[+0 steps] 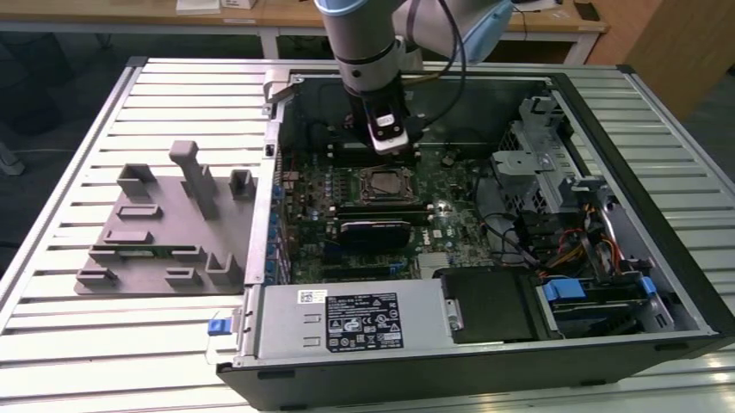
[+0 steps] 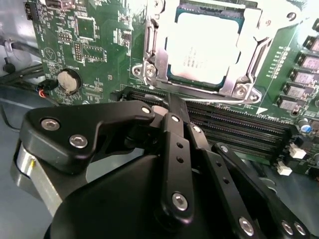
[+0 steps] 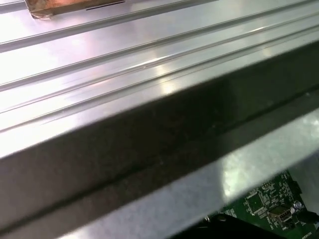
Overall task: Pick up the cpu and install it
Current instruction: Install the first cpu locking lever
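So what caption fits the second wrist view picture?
Silvery cpu sitting in its socket on the green board, with the black pincer close by.

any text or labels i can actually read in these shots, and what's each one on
None can be read for certain.
Power supply label, exterior view: white print on black, too small to read.
White sticker beside it: too small.
Tag on the gripper: blurred.
cpu seated in its socket frame, second wrist view: faint print on the metal top, washed out.
Motherboard markings: tiny white lettering, illegible.
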Motion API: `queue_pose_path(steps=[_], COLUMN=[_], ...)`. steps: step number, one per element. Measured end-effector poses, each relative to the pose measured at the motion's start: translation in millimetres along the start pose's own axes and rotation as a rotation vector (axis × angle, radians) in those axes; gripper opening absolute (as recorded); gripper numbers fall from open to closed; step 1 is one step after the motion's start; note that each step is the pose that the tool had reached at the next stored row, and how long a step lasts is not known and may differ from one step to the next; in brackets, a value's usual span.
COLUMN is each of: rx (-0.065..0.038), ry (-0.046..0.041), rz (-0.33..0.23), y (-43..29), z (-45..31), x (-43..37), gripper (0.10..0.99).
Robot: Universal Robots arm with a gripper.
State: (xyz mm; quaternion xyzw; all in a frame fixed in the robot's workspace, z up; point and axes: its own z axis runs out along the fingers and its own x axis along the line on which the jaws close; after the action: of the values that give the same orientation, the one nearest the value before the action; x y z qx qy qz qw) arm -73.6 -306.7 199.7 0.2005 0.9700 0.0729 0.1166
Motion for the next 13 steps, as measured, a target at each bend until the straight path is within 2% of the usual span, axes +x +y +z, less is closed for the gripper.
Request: queue_pose_path(steps=[3, 9, 13], rx=[0.001, 0.002, 0.002], ry=[-0.0026, -0.0169, -0.0229], rz=[0.002, 0.002, 0.003], y=[1.8, 0.8, -0.3], z=[0.6, 1.5, 1.5], x=[1.9, 4.0, 6.5], gripper=[0.106, 0.106, 0.106])
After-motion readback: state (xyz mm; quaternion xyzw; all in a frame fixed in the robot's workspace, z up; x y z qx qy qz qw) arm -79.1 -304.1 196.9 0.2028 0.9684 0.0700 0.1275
